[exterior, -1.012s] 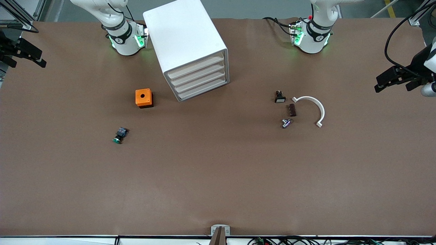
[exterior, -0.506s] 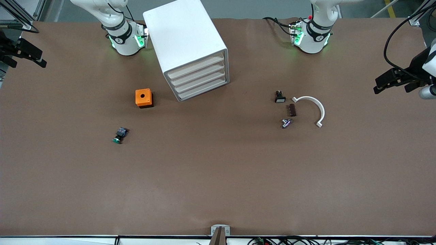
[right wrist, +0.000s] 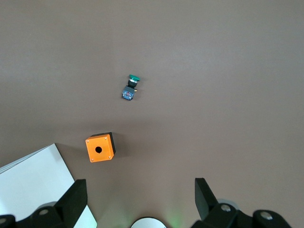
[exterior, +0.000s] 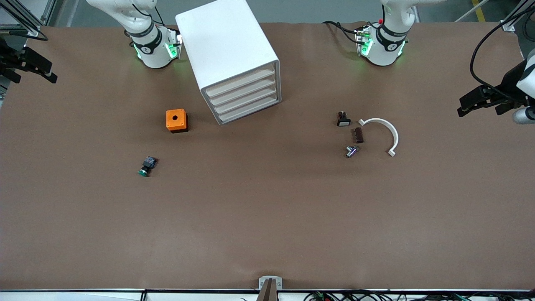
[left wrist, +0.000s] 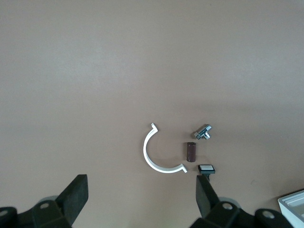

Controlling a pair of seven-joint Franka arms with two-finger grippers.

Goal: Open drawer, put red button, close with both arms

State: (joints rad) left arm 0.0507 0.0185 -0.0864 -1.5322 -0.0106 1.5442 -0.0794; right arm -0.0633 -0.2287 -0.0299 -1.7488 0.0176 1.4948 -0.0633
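The left gripper [exterior: 464, 108] hangs wide open and empty over the table edge at the left arm's end. The right gripper [exterior: 50, 76] hangs wide open and empty over the other end. All four drawers [exterior: 241, 98] are shut in the white cabinet [exterior: 221, 42] by the top edge, and no red button shows.

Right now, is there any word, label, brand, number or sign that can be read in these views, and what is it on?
None can be read.
Black band on the right arm's base: a small white mark, too small to read.
Black band on the left arm's base: the same kind of mark, too small to read.
Cabinet, orange box, green button: no lettering shows.
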